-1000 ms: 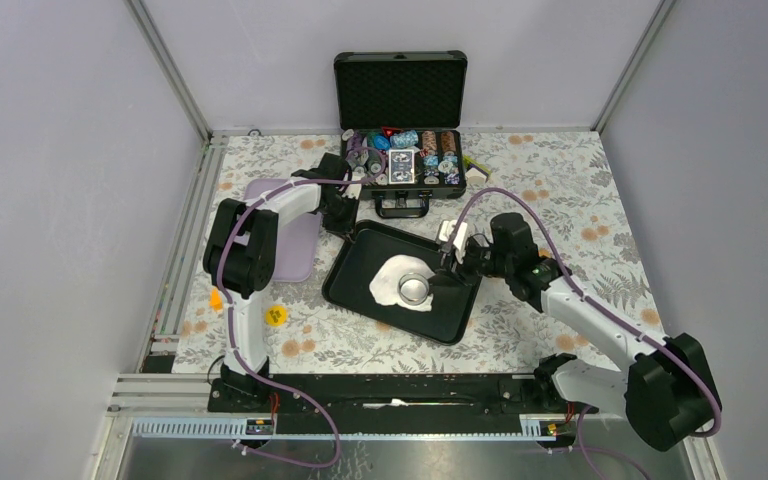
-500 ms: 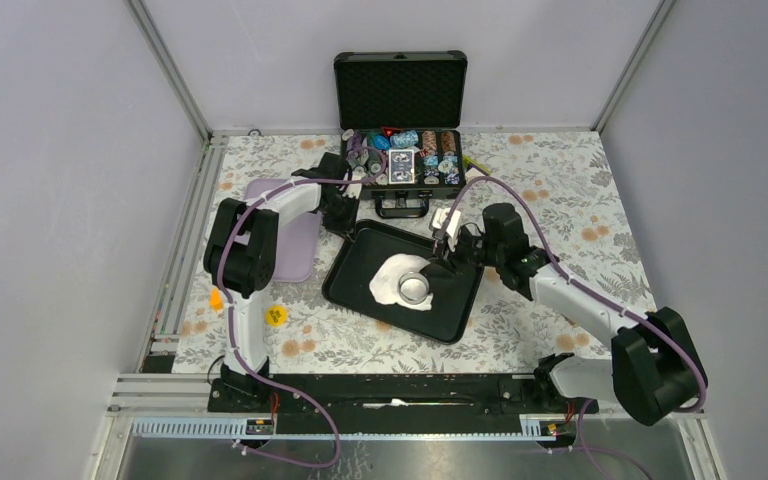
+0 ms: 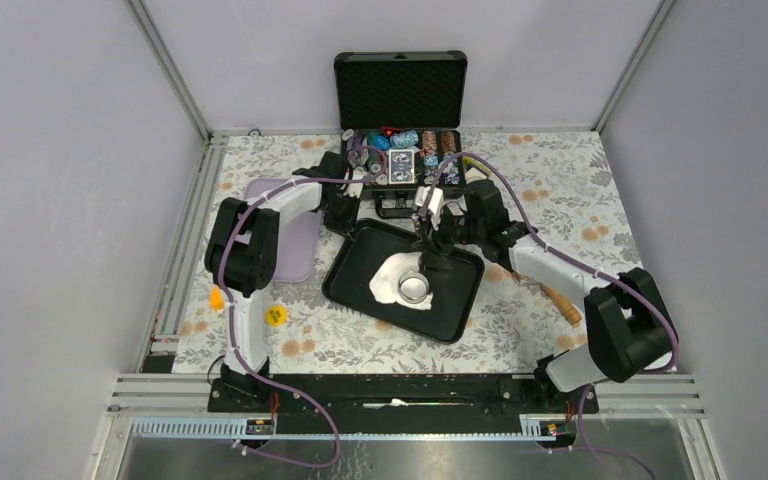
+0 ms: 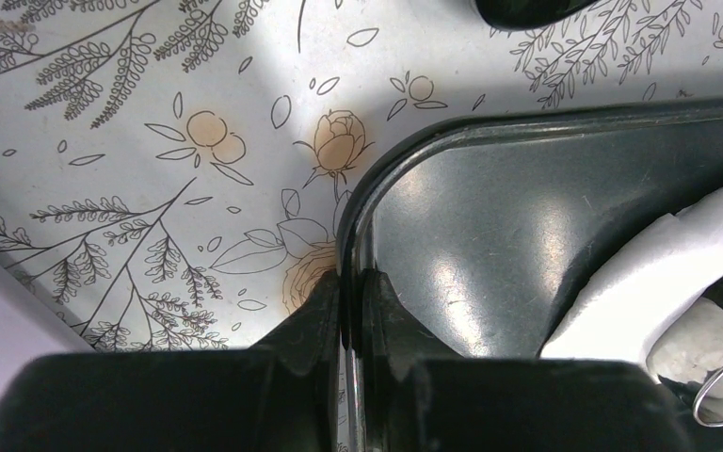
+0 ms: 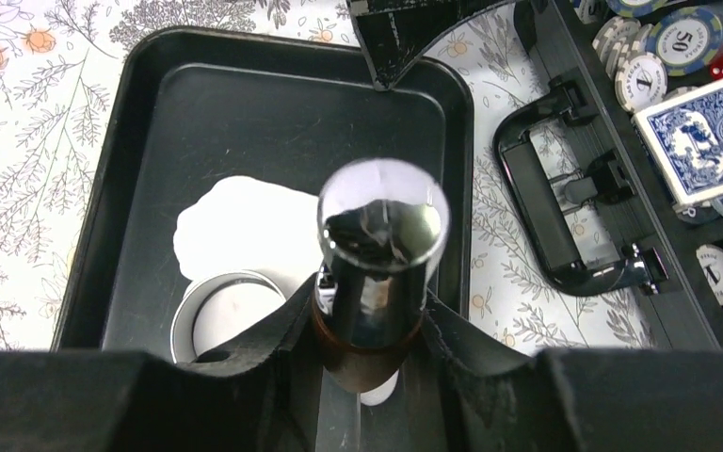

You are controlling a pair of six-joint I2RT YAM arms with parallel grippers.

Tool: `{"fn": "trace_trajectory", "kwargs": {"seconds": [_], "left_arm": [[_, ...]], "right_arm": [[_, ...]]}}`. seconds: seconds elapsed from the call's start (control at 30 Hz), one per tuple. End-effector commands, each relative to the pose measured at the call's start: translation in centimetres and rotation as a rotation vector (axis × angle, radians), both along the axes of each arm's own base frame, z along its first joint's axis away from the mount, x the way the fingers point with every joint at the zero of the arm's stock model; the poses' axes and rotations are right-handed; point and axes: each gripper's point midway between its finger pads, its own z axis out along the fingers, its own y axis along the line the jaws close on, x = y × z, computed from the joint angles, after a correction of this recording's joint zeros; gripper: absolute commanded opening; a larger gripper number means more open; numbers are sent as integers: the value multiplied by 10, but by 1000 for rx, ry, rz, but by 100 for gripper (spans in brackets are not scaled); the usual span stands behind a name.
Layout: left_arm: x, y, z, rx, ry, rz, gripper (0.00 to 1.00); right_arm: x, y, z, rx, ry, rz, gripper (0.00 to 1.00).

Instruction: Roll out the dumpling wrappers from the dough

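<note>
Since a second ago the right arm has swung from the tray's right side round to its far edge, near the open case [image 3: 400,90], so the right claw [image 3: 430,248] now hangs over the tray [image 3: 338,262] beside the dough [image 3: 388,280], probably lining up a pass with a scraper. From above, the dough lies flat in the tray's middle, an irregular oval with no clear long axis, the steel ring [image 3: 416,290] sitting on its near-right part. The left claw [image 3: 345,222] has not moved from the tray's far-left corner. On the left wrist, the left claw [image 4: 350,287] is pressed together on the tray's rim [image 4: 452,141], the dough [image 4: 659,273] at the right edge. On the right wrist, the right claw [image 5: 372,320] pinches a scraper by its handle, its shiny end facing the lens, its long axis running away towards the tray floor; dough [image 5: 235,226] and ring [image 5: 193,306] lie just left.
</note>
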Motion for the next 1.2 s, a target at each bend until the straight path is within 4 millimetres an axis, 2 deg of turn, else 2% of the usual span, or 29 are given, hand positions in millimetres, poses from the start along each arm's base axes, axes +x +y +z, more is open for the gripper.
{"fn": "trace_trajectory", "kwargs": {"seconds": [0.0,0.1,0.33,0.47,0.6,0.77,0.87,0.93,1.03,1.17], "left_arm": [[-23,-14,-12,10,59,-132,0],[-24,-15,-12,9,59,-137,0],[-24,-16,-12,14,59,-135,0],[-23,-15,-13,19,58,-127,0],[-23,-15,-12,20,57,-125,0],[-22,-14,-13,23,58,-119,0],[-21,-13,-13,21,61,-112,0],[-20,-13,-13,19,60,-105,0],[-19,-13,-13,10,61,-102,0],[-19,-13,-12,2,63,-101,0]], "right_arm": [[42,11,23,-16,-165,-41,0],[55,23,30,4,-155,-85,0],[93,41,65,110,-87,-232,0],[96,50,80,170,-6,-254,0],[95,48,102,205,1,-275,0],[91,24,124,238,62,-356,0],[83,2,126,286,132,-404,0],[82,-17,124,329,202,-465,0],[78,-38,119,451,358,-464,0],[79,-45,95,566,474,-454,0]]}}
